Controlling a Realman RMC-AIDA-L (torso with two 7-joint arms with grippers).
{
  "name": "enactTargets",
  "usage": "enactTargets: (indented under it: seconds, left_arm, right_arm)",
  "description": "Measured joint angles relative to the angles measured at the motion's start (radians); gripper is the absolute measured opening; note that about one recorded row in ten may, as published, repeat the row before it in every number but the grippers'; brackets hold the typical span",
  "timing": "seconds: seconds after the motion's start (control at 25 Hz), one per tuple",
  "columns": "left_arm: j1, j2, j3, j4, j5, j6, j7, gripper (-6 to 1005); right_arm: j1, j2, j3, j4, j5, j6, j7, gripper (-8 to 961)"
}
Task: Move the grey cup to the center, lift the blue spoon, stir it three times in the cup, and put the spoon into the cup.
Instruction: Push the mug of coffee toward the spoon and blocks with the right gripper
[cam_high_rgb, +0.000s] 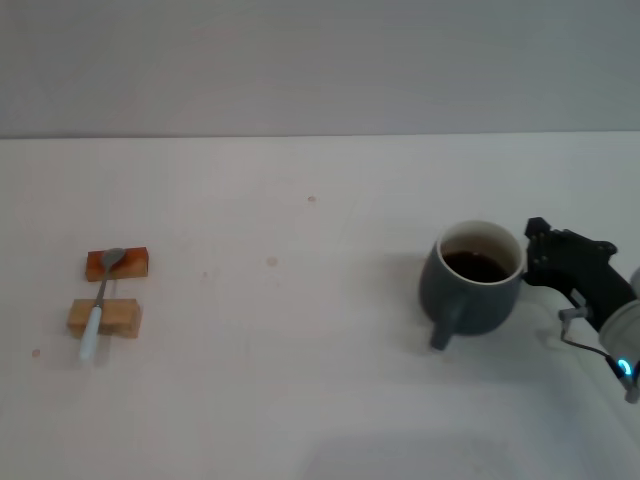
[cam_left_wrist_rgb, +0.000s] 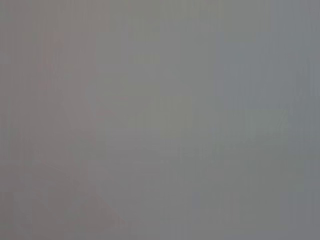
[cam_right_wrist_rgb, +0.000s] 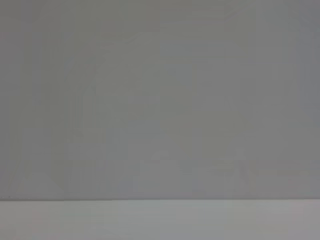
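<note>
The grey cup stands on the table at right of frame, holding dark liquid, handle toward the lower edge. The right hand sits just beside its rim; whether it grips cannot be told. The first step is in hand: the cup needs a slide to centre. The blue spoon rests across two wooden blocks at far left. The left hand is not seen.
</note>
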Motion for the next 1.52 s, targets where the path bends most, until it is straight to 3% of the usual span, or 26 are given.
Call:
enactTargets:
  seconds: [1.52]
  left_arm:
    - [0.014,-0.01,-0.002,-0.058,0.006,0.016,0.0,815]
  right_arm:
    - [0.157,0.0,-0.232,0.103,0.001,0.147,0.06,11]
